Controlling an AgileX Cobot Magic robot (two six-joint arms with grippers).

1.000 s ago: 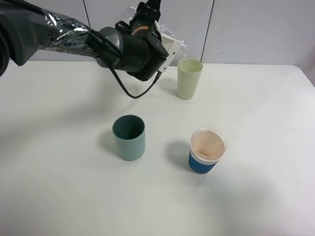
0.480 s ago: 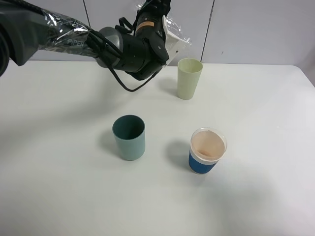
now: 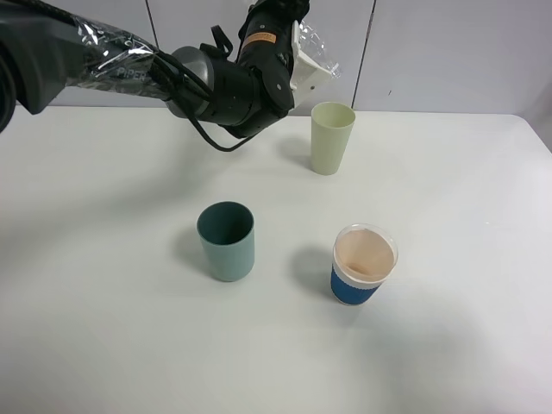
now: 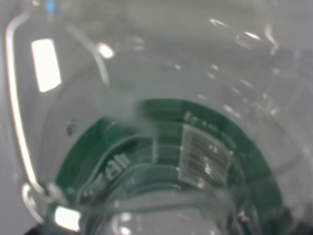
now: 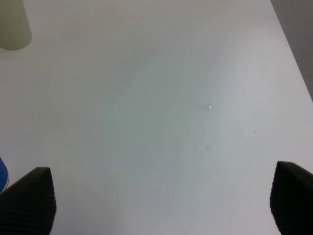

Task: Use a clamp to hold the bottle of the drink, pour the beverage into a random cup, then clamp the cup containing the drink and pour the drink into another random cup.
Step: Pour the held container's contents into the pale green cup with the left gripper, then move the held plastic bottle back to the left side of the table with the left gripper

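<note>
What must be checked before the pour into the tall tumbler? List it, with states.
1. Grip of left gripper on bottle: ok, shut on it.
2. Aim of bottle mouth over yellow-green tumbler: cannot tell.
3. Stance of yellow-green tumbler: ok, upright.
4. Spacing of teal cup and blue-sleeved paper cup from it: ok, apart.
5. State of right gripper: ok, open over bare table.
</note>
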